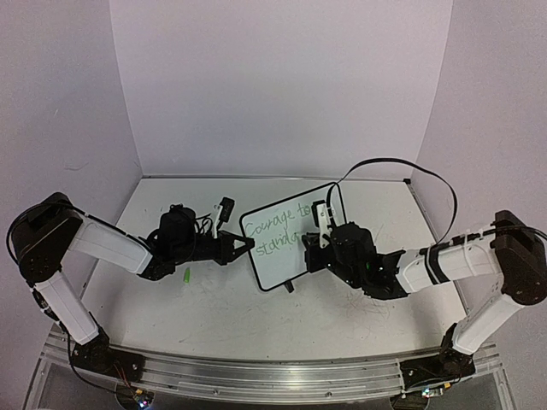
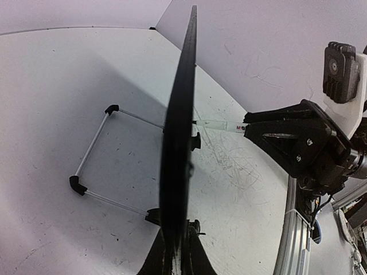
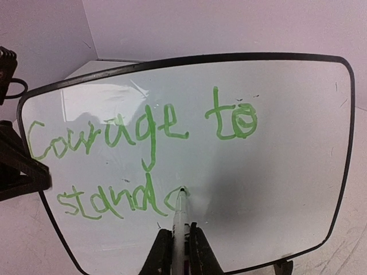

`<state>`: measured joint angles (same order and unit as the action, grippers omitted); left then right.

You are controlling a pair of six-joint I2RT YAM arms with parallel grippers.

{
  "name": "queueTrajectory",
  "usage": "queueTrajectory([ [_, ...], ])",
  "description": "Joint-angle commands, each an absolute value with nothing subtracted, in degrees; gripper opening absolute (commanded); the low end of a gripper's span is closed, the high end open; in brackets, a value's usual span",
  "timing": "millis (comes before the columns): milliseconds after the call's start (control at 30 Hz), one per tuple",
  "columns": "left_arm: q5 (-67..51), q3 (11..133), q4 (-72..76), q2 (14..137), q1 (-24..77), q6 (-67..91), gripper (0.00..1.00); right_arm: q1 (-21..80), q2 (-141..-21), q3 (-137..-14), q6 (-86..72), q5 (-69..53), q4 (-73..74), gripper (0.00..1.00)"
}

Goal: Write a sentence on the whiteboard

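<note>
Two claws, both clamped: left claw point(image 1: 249, 245) on the one whiteboard point(image 1: 278, 266), upright on the desk point(image 1: 342, 318); right claw point(image 3: 179, 245) on one marker point(image 3: 181, 209). Only the right wrist view reads the sentence point(image 3: 143, 132), two green lines; the left wrist view shows the board edge-on.

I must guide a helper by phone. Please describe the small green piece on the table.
Start at the white table, then find the left gripper clamped on the edge of the whiteboard. The green piece lies beside that arm's wrist, toward the arm bases; it is the only loose green thing there.
</note>
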<state>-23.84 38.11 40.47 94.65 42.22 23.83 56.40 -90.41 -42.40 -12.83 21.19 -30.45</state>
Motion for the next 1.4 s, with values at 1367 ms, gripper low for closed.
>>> queueTrajectory([
  [1367,-22.4,37.1,38.1,93.2,42.1,20.7,0.0,54.9,-89.2,-45.5,-10.9,20.4,-32.5,0.0],
])
